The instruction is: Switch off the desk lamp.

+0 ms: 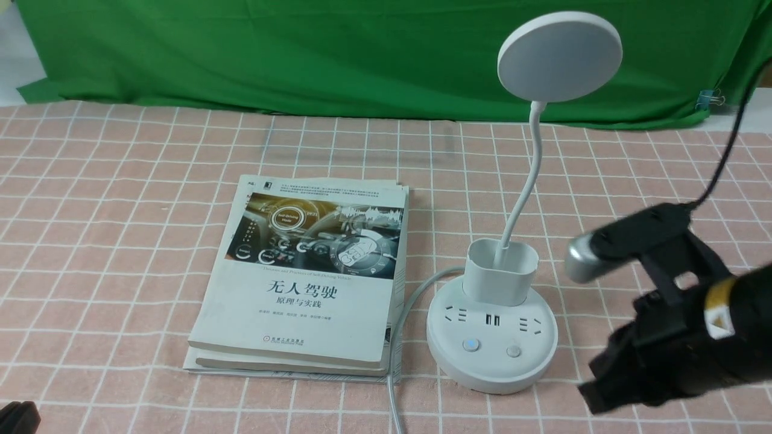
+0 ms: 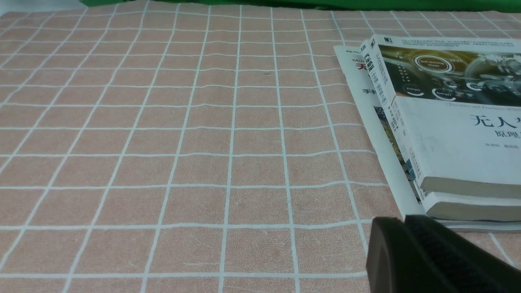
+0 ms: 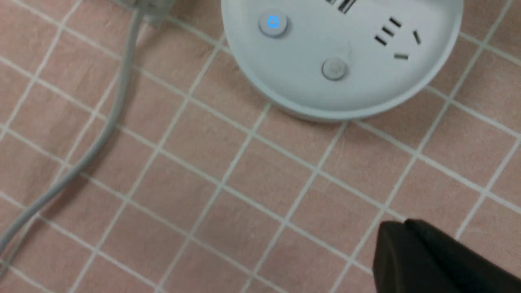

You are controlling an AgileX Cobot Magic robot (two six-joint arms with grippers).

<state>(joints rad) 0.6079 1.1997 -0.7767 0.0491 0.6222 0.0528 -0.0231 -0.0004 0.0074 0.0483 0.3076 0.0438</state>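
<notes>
White plastic desk lamp (image 1: 500, 271), disc head on a bendy neck, one button (image 1: 471, 345) glowing blue, stands on the pink checked tabletop (image 1: 120, 241) just right of stacked white books (image 1: 301, 289). Left jaws and right jaws are closed and empty. The right jaws hang beside its base, with open cloth before it.

A salmon-pink cloth checked with thin white lines (image 1: 120, 241) covers the tabletop, lying beneath the right claw (image 1: 588, 395) and spreading away from it on every side, faintly rippled. Well beyond the claw, along the table's far edge, a bright green fabric backdrop (image 1: 301, 54) hangs in soft folds across the width. A small metal clip (image 1: 711, 96) pinches that fabric, far beyond the claw and a little to its right. Far to the claw's left, past the backdrop's end, a pale whitish surface (image 1: 18, 60) shows. The light is even, the shadows faint.
</notes>
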